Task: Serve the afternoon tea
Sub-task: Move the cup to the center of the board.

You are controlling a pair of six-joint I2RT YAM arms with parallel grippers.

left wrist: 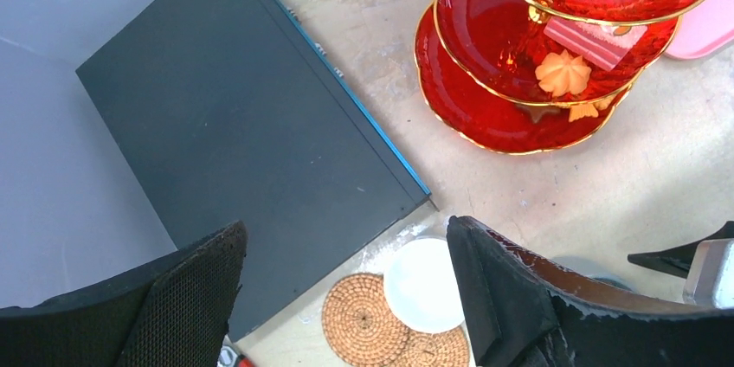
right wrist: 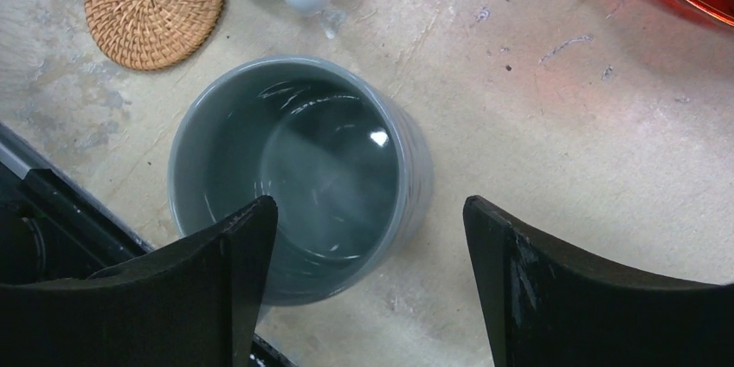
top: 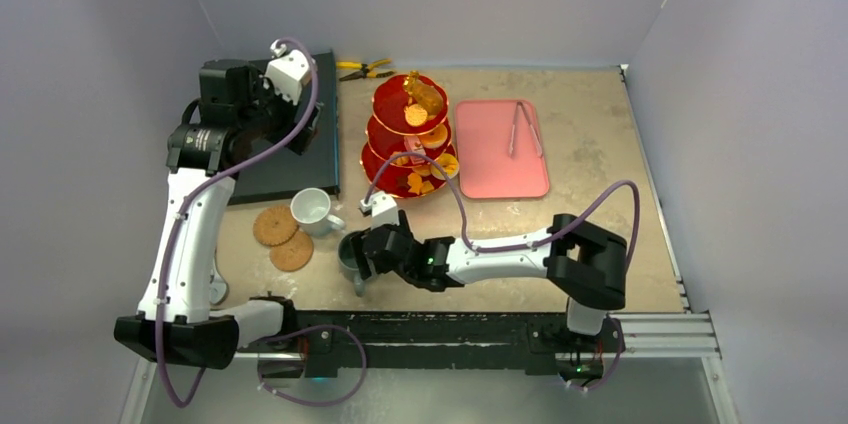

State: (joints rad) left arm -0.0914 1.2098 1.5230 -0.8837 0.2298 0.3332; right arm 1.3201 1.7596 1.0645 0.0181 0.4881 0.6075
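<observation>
The red three-tier stand (top: pixel 410 134) with a gold handle holds orange and brown biscuits (top: pixel 416 114); the left wrist view shows it (left wrist: pixel 485 99) with an orange biscuit (left wrist: pixel 563 73). The white mug (top: pixel 312 209) stands beside two cork coasters (top: pixel 275 226). The grey mug (top: pixel 350 254) stands near the front edge. My right gripper (top: pixel 362 262) is open at the grey mug (right wrist: pixel 299 168); one finger (right wrist: pixel 234 272) overlaps its rim and the other stands off to the side. My left gripper (top: pixel 290 124) is open and empty, high above the dark slab.
A flat dark slab (top: pixel 290 134) lies at the back left under my left gripper. Yellow-handled pliers (top: pixel 362 69) lie behind the stand. A pink tray (top: pixel 480 159) with tongs (top: pixel 525 127) sits right of the stand. A coaster (right wrist: pixel 156 3) lies beyond the grey mug.
</observation>
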